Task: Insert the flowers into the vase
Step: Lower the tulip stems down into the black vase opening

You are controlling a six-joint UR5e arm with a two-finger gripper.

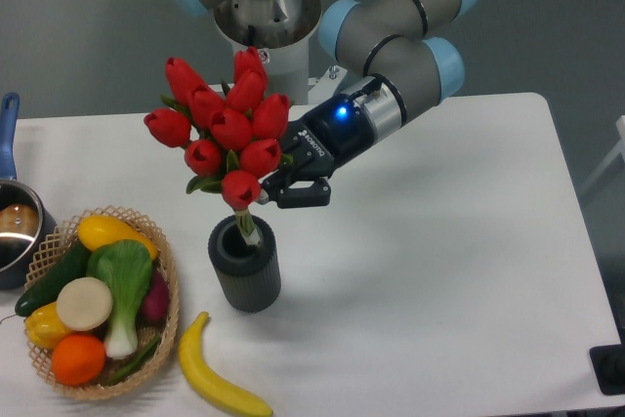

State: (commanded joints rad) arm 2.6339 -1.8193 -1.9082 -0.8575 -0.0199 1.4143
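Observation:
The flowers (227,124) are a tight bunch of red tulip buds with green leaves, tilted to the upper left. Their stems hang over the round mouth of the vase (245,266), a short dark ribbed cylinder standing upright on the white table. My gripper (283,186) comes in from the right, just above the vase, with its fingers closed on the stems below the buds. The buds hide part of the fingers.
A woven basket (166,280) of produce stands at the front left. A yellow banana (217,384) lies in front of the vase. A pot with a blue handle (12,212) sits at the left edge. The table's front edge runs along the bottom.

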